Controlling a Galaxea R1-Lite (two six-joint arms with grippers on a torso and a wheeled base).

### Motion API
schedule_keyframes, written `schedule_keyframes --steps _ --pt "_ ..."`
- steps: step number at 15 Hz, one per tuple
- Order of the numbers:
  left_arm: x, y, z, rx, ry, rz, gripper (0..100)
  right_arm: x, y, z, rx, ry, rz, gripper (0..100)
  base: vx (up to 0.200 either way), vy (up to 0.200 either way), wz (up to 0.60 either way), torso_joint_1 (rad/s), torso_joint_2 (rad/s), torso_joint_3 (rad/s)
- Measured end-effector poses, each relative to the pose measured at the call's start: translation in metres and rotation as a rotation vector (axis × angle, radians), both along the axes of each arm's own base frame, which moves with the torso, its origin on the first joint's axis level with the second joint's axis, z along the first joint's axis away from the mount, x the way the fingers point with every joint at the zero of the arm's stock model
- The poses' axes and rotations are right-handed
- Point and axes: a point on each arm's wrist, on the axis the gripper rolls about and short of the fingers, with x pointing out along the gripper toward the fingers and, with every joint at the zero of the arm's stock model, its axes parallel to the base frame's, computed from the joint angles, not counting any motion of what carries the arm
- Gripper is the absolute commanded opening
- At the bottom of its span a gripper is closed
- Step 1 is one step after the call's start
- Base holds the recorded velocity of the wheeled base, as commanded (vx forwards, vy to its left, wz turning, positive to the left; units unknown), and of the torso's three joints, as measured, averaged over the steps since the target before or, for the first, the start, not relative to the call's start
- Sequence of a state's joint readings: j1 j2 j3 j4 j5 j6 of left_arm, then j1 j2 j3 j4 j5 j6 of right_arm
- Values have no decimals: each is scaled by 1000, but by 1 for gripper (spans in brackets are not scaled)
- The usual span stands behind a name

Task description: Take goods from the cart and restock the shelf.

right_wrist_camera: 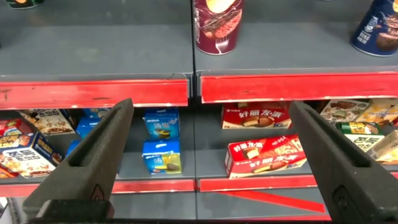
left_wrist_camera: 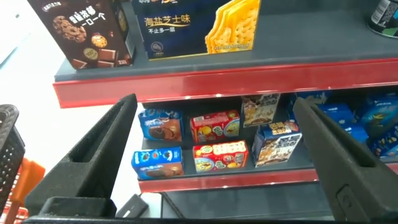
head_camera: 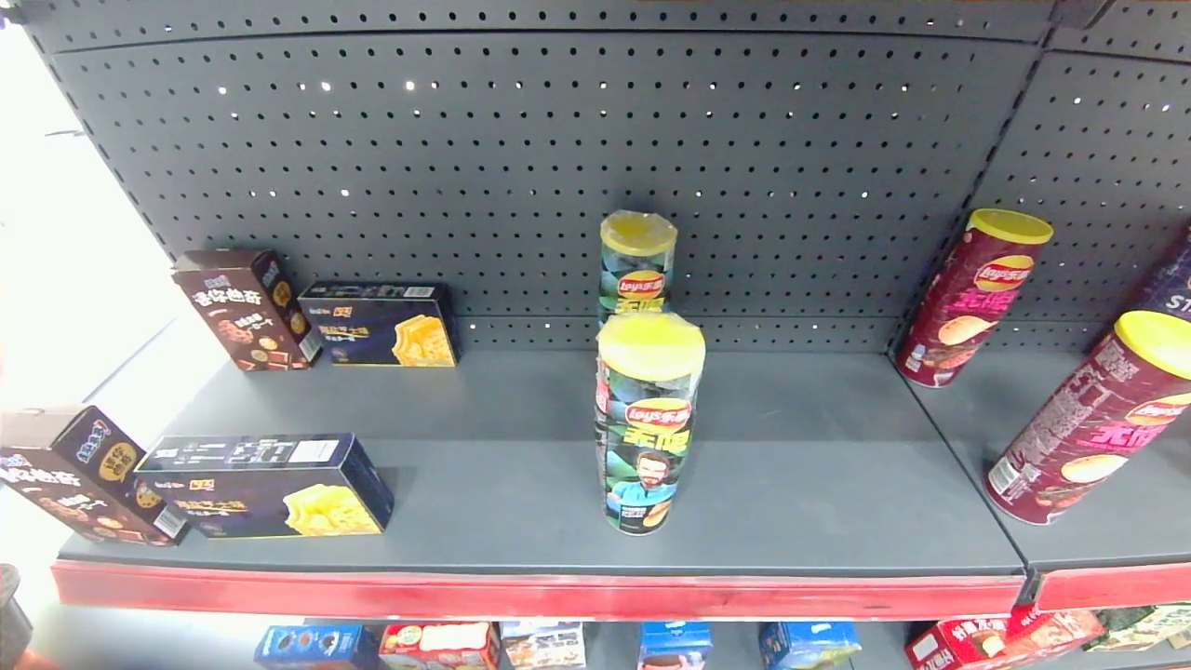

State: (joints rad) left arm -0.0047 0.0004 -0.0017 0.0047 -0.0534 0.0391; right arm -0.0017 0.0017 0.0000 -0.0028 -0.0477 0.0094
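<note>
A: Nearest the lens: left gripper (left_wrist_camera: 214, 102). Jaws?
B: Wide apart, nothing between them. The right gripper (right_wrist_camera: 211, 104) is likewise apart and empty. Both sit in front of the shelf's red edge (left_wrist_camera: 249, 78).
A: Goods on the shelf (head_camera: 800, 484)?
B: Reference is the front can (head_camera: 649, 437): green, yellow lid, upright, near the front edge.
- Behind it: rear can (head_camera: 637, 265), against the pegboard, not touching it.
- Left of it: blue box (head_camera: 270, 484) and brown box (head_camera: 79, 475), side by side.
- Back-left of it: rear blue box (head_camera: 386, 324) beside rear brown box (head_camera: 247, 307).
- Right of it, past the shelf joint: near maroon can (head_camera: 1089, 419) and far maroon can (head_camera: 972, 298), well apart from it.
</note>
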Motion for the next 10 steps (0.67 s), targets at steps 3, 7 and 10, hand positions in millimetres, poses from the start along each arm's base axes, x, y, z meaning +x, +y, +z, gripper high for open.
schedule_keyframes --steps 3,7,10 --pt "0 0 0 -1 0 1 100 0 0 0 0 0 0 100 0 0 0 0 0 0" --pt "0 0 0 -2 0 1 100 0 0 0 0 0 0 100 0 0 0 0 0 0" --pt "0 0 0 -2 1 1 100 0 0 0 0 0 0 100 0 0 0 0 0 0"
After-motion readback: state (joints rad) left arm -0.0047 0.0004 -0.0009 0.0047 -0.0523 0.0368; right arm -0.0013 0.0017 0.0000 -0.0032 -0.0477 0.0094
